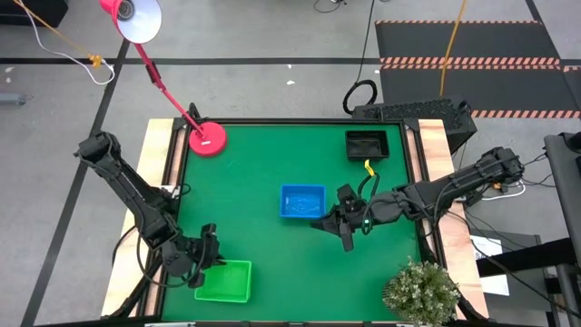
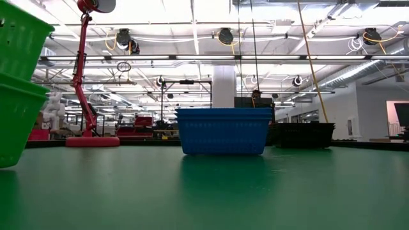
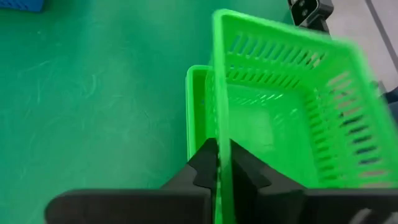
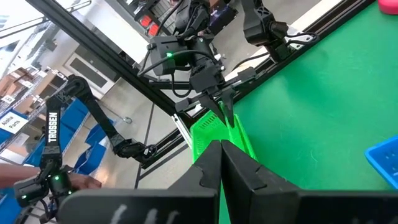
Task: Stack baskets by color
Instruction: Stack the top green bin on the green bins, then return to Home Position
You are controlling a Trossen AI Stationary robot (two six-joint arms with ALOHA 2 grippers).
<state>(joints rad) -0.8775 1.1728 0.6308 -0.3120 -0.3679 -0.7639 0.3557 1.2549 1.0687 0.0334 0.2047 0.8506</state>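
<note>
Currently:
Left hand (image 1: 207, 257): clamped on green basket (image 1: 224, 281) wall, near desk (image 1: 263, 154) front-left corner.
Right hand (image 1: 337, 226): closed, empty, beside blue basket (image 1: 301, 201).
Black basket (image 1: 367, 144): back-right corner.

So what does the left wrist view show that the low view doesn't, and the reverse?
Left wrist view only: the left pincer pinching the perforated wall of the upper bright green plastic basket, held tilted above a second green basket. Low view only: the red lamp with its round base and the black plastic basket. Both: the green baskets, the blue perforated plastic basket and the green table.
</note>
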